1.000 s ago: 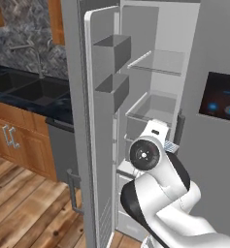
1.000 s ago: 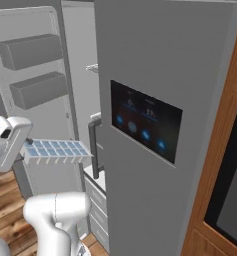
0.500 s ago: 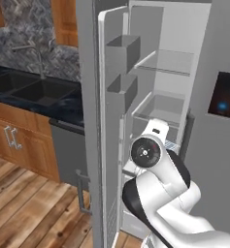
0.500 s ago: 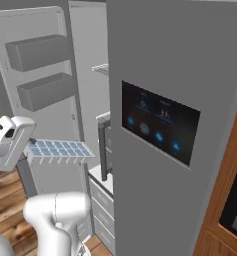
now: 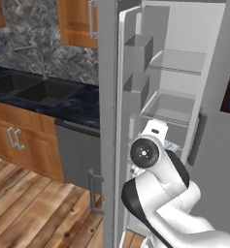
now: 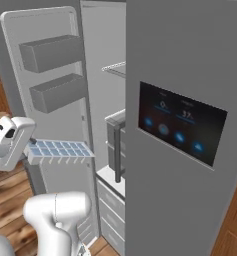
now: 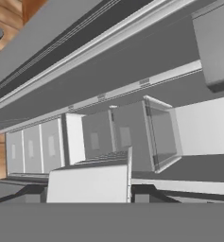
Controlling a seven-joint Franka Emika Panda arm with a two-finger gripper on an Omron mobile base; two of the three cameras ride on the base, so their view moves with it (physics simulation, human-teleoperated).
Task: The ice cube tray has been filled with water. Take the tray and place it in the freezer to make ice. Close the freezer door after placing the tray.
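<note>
The ice cube tray [image 6: 60, 149] is a white strip with two rows of pale blue water cells. It is held level in front of the open freezer [image 6: 102, 95]. My gripper [image 6: 30, 149] is shut on its left end. In the left base view my wrist hides most of the tray [image 5: 171, 145], with only its tip showing. The freezer door [image 6: 50, 75] stands wide open to the left, with boxy grey bins on its inner face. From the left base view, the freezer door [image 5: 131, 77] is edge-on beside the freezer [image 5: 177, 97] shelves. In the hand view, the tray's [image 7: 87, 183] far end points at grey drawers.
The other fridge door, with a black display panel [image 6: 182, 125], stands shut on the right. Its bar handle [image 6: 119, 150] is close to the tray's far end. A dark dishwasher [image 5: 80, 150], a black sink [image 5: 34, 89] and wooden cabinets lie to the left, over wood flooring.
The base has moved, so the whole scene has slid right in both base views. Arm and tray keep the same pose, and the grip is unchanged.
</note>
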